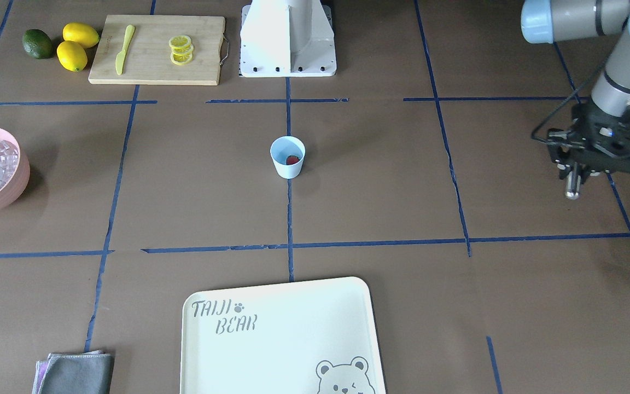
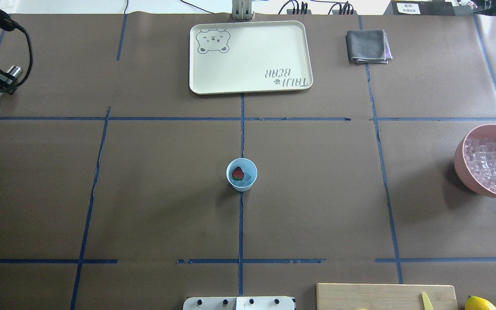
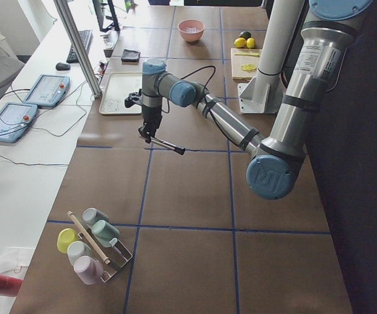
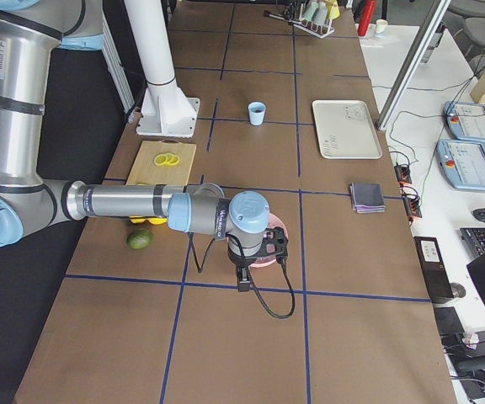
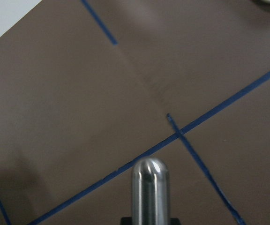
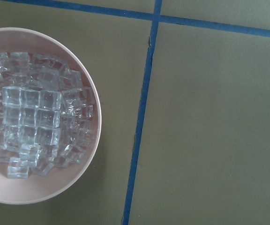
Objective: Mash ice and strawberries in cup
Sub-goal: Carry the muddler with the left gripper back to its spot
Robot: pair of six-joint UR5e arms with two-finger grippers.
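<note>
On my feed the cup [image 2: 241,174] stands upright in the middle of the counter [image 2: 166,193], on the blue tape line that runs down the centre. Inside it I see the strawberry [image 2: 237,173], a small red lump, with something pale and glassy beside it. The rest of the ice [image 6: 32,117] lies heaped in the pink bowl [image 2: 461,159] at the counter's edge on the robot's right, well apart from the cup.

The left pincer [image 1: 573,174] is far out on the robot's left, above the counter and well away from the cup. It is pinching a metal rod [image 1: 571,189], whose rounded end sticks out below the fingers at a slant, clear of the surface. The left wrist view shows that rounded end over bare brown covering and crossing tape lines.

The right pincer [image 4: 244,278] hangs beside the pink bowl. I see it only from the side camera, and the right wrist view looks straight down on the bowl with no fingers in it, but the pincer is spread wide open.

A cream tray [image 2: 304,51] and a folded grey cloth [image 2: 367,46] lie on the far side of the cup.
</note>
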